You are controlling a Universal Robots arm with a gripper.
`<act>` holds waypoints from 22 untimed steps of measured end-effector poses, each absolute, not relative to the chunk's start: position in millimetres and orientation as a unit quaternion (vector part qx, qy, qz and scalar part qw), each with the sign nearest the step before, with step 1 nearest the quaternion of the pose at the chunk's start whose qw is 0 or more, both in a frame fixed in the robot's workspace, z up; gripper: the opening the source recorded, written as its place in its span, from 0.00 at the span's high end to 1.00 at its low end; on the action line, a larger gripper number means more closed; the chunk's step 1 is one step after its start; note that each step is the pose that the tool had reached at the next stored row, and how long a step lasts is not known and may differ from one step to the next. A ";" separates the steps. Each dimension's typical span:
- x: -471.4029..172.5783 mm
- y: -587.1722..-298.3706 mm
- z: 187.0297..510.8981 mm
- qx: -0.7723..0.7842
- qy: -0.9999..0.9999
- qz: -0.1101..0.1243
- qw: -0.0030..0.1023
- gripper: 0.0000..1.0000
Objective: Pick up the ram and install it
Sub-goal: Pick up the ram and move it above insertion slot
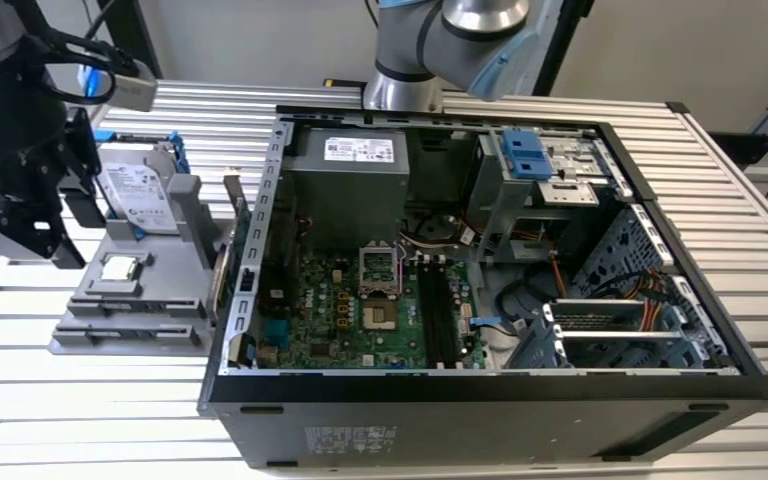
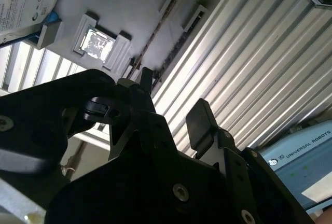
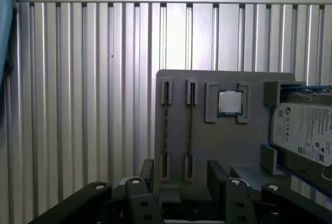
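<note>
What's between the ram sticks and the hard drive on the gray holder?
In the first wrist view, a square silver chip lies between the ram sticks and the hard drive.

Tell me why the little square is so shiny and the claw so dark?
In the second wrist view, light glares off the square chip, while the gripper sits backlit, nearly black. In the first wrist view, the table gleams in bright stripes.

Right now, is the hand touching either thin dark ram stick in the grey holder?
Apart. In the first wrist view, bare grey holder shows between both ram sticks and the fingers of the open hand.
</note>
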State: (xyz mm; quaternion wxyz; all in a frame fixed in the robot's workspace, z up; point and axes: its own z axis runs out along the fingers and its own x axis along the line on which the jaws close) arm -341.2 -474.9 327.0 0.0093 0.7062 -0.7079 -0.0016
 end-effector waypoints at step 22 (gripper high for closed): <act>-341.2 -474.9 303.6 0.707 -0.707 -0.002 0.009 0.00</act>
